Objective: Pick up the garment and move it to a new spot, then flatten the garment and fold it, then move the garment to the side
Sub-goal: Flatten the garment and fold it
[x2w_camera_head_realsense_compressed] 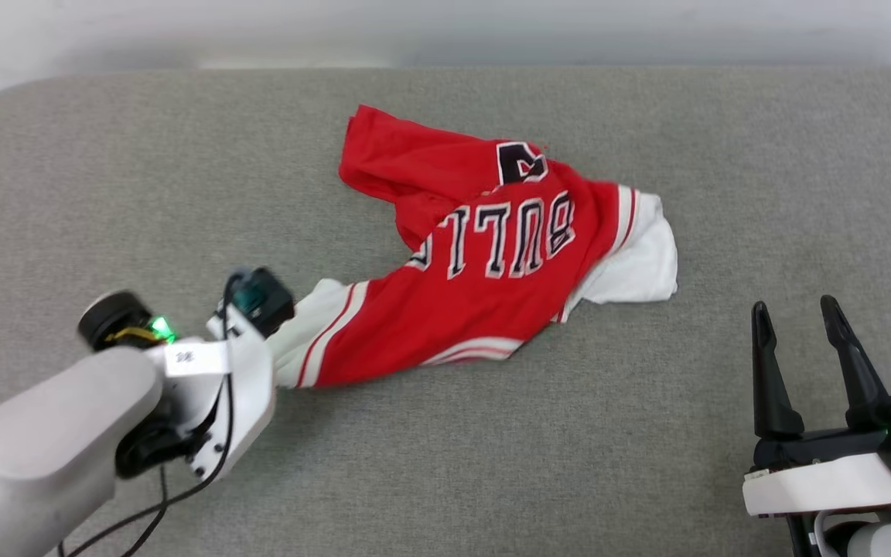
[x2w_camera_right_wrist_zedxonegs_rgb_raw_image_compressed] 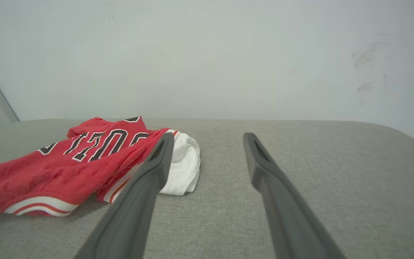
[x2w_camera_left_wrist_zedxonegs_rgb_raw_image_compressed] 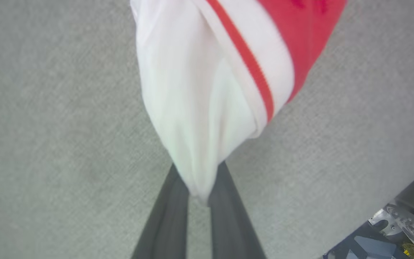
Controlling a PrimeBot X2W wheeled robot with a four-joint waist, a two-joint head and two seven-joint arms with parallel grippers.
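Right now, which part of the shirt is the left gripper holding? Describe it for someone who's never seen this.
On the grey fabric surface lies a crumpled red shirt. At its end nearest the robot's left, a white sleeve is pinched in the left gripper. Unlike the other white sleeve, which lies loose, this one is drawn to a point.

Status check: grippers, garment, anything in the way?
Left gripper shut on garment at its white sleeve. Right gripper open, apart from it. Garment crumpled on grey surface, not flattened. No obstacle seen.
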